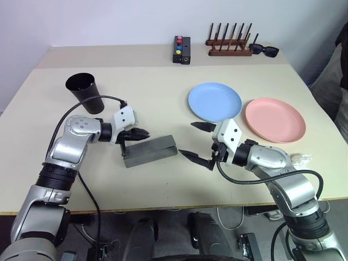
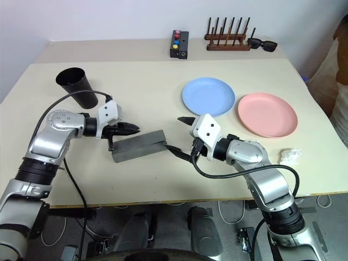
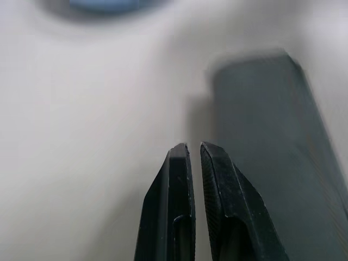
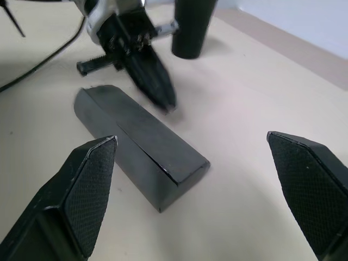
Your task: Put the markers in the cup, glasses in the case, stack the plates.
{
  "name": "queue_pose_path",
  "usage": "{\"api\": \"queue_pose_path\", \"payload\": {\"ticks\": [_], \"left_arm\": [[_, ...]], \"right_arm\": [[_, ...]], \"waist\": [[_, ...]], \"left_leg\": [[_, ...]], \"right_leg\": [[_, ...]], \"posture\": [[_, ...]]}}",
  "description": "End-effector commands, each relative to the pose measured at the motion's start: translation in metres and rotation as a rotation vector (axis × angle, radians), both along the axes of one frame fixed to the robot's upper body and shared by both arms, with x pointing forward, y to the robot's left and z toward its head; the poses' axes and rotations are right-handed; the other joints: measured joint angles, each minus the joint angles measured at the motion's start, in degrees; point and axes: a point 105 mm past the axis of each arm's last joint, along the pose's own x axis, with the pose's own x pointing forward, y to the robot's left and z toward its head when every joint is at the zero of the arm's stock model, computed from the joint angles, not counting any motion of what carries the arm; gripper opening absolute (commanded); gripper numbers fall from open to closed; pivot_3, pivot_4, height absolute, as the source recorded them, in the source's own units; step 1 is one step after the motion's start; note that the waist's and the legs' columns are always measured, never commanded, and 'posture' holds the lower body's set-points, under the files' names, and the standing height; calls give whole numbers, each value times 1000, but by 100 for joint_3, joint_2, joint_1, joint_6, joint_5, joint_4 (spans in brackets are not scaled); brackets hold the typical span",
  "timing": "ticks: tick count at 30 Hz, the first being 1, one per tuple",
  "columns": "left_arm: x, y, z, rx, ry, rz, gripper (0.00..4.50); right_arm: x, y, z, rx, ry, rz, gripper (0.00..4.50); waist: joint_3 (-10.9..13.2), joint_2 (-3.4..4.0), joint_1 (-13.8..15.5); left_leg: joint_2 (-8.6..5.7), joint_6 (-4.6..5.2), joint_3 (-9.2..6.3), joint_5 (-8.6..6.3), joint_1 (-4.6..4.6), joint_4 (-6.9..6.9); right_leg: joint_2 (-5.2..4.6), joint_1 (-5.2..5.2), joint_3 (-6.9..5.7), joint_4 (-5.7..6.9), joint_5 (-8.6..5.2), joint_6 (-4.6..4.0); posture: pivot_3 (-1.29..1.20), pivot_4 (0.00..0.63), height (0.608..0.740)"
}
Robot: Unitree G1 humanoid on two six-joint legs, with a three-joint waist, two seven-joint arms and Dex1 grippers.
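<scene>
Black cup (image 1: 85,92) upright far left on surface. L gripper (image 1: 142,133) pinched closed, empty, tips just above grey case (image 1: 150,151), which lies closed at centre. R gripper (image 1: 194,140) spread wide, empty, beside case's right end. Blue plate (image 1: 215,101), pink plate (image 1: 274,119) side by side, unstacked.

silver arms (image 1: 73,142); black cables, black fingers (image 4: 87,190)

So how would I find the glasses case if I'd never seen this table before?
Start at the pale table and look at the middle, a little toward the front, between the robot's two arms. The case lies flat there and closed, with the shut left gripper at one end and the open right gripper at the other. It is the only long dark grey box; the plates are round and coloured.
</scene>
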Motion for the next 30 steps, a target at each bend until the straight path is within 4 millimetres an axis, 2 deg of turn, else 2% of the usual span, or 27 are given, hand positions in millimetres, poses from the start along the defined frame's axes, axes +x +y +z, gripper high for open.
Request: {"api": "queue_pose_path", "payload": {"ticks": [1,3,4,10,17,23,26,30], "left_arm": [[-4,-1,38,-128,-101,-3,316],[-14,-5,39,-172,-74,-33,316],[-19,-6,38,-182,-56,-45,316],[-42,-20,30,-247,18,-98,316],[-60,-43,20,-305,65,-122,316],[-65,-59,15,-343,92,-131,316],[-64,-62,14,-335,82,-131,316],[-63,-62,16,-352,80,-124,316]], "right_arm": [[25,-17,7,-81,-107,-137,4500],[53,-38,3,-168,-151,-291,4500],[60,-45,0,-212,-173,-326,4500],[86,-75,-17,-432,-261,-399,4500],[92,-102,-13,-474,-286,-447,4500],[95,-106,-23,-576,-350,-414,4500],[100,-118,-22,-597,-350,-465,4500],[102,-146,-15,-558,-271,-619,4500]], "waist": [[0,0,-17],[0,0,-32],[0,0,-29],[0,1,-20],[0,1,-20],[0,1,-27],[0,1,-25],[0,1,-20]], "left_leg": [[0,0,0,0,0,0],[0,0,3,0,1,0],[0,0,6,0,3,0],[-1,0,5,0,2,-7],[-3,0,6,0,2,-5],[-3,0,6,0,4,-5],[-5,0,9,0,5,-4],[-5,-1,8,0,5,-4]], "right_leg": [[0,0,0,0,0,0],[-2,0,0,0,1,0],[-3,0,1,0,1,-1],[-3,-2,0,-1,1,-2],[-6,-1,3,-1,1,-1],[-3,-1,3,0,1,-2],[-4,0,6,-1,1,-2],[-4,0,7,-1,1,-2]], "posture": [[0,150,735],[0,150,735],[0,150,735],[0,150,735],[0,150,735],[0,150,735],[0,150,735],[0,150,735]]}}
